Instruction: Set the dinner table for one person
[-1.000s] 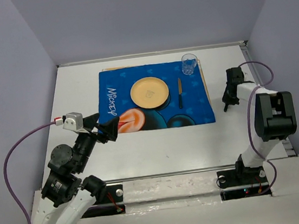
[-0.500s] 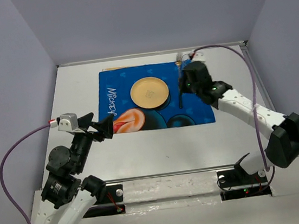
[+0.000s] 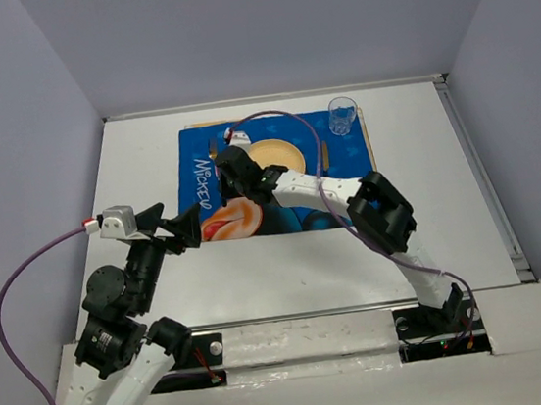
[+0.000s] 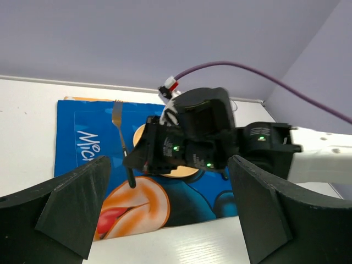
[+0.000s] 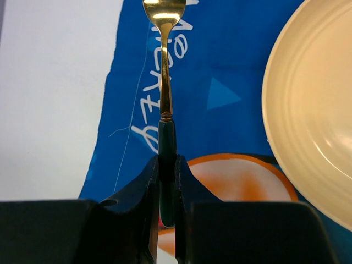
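Note:
The white dinner table [image 3: 137, 160] carries a blue Mickey-print placemat [image 3: 359, 201]. On it are a yellow plate [image 3: 289, 153], a dark-handled knife [image 3: 323, 153] right of the plate, and a clear glass [image 3: 342, 115] at the far right corner. My right gripper [image 5: 166, 181] is shut on the dark green handle of a gold-headed fork [image 5: 165, 93], low over the mat just left of the plate [image 5: 313, 121]. The fork [image 4: 122, 140] also shows in the left wrist view. My left gripper [image 3: 180, 228] is open and empty, near the mat's near left corner.
The right arm [image 3: 348, 193] stretches across the mat from the right and hides part of the plate. A metal rail [image 3: 323, 312] runs along the table's near edge. Grey walls close in the back and both sides.
My right gripper swung from the table's right side, past the knife and glass, to the left of the plate, and now holds the fork. My left arm shifted slightly left.

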{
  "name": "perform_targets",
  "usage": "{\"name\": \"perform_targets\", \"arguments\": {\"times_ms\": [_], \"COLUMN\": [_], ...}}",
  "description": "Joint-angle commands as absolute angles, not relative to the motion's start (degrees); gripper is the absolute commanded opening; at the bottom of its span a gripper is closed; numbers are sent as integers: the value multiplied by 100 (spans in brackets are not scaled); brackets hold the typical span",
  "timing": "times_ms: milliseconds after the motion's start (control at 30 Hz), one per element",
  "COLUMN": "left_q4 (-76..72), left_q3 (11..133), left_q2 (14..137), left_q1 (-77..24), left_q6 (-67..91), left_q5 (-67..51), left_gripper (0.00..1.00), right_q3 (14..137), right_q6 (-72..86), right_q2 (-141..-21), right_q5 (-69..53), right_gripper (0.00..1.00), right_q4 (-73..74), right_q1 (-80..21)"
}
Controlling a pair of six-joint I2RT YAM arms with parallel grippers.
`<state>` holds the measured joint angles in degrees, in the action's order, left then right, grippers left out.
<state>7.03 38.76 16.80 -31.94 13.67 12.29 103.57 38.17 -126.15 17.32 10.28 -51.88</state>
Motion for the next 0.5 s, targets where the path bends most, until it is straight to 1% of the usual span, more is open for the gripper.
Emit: {"name": "perform_targets", "arguments": {"times_ms": [0,67,167,467], "left_q4": [361,343,343,316], "left_q3": [3797,3788,3788,3771], "left_q2": [1679,1696,1679,1688], "left_q1": [-3155,-3155,-3147,-3146], "left_q6": [1380,1380,1380,1406], "left_q5": [1169,1116,1099,1011], "left_gripper": [99,99,99,99], "right_q3": [11186,11468,11557,11382], "right_q6": [4166,4218,4350,4763], "right_q2": [-13024,-13305,-13560,-13860], "right_q5": [1820,1741,1635,1626], "right_gripper": [0,0,0,0], "right_q4": [861,984,1028,1055], "right_q1": [-5142,-5194,-5194,-5194]}}
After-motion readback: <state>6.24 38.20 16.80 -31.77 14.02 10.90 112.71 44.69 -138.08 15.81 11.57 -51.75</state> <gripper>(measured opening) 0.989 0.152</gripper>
